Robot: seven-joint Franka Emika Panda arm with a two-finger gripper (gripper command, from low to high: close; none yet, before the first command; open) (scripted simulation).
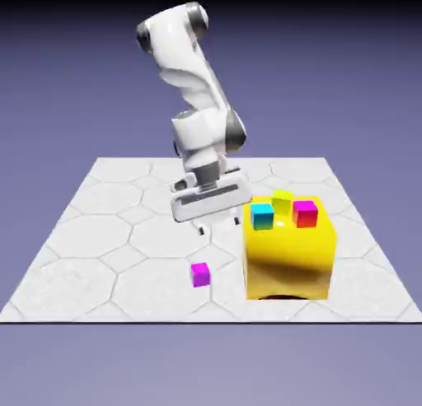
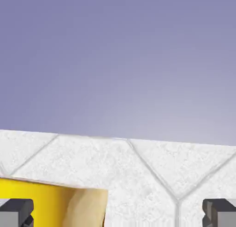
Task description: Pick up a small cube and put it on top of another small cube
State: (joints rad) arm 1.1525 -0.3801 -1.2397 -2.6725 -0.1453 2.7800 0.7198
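The small cube (image 1: 200, 273) is a tiny thing with a bright magenta top and darker purple sides, far smaller than the big yellow block (image 1: 288, 260). It sits alone on the white hex-patterned table (image 1: 99, 231), near the front edge, just off the block's lower corner at about nine o'clock from it, apart and not touching. On top of the block stand three more little cubes: a cyan-topped cube (image 1: 262, 216), a yellow-green cube (image 1: 283, 201) and a magenta-topped cube with red sides (image 1: 305, 212). My arm bends down from its shoulder at twelve o'clock, and my gripper (image 1: 207, 226) hangs above the table at about twelve o'clock from the small cube, well clear of it, close beside the block's upper corner. In the hand view my two grey fingertips (image 2: 16, 213) sit far apart at the bottom corners with nothing between them, so my fingers are spread wide and empty. That view looks low across the tabletop toward the violet backdrop, with a slice of the yellow block at seven o'clock; the small cube does not show there.
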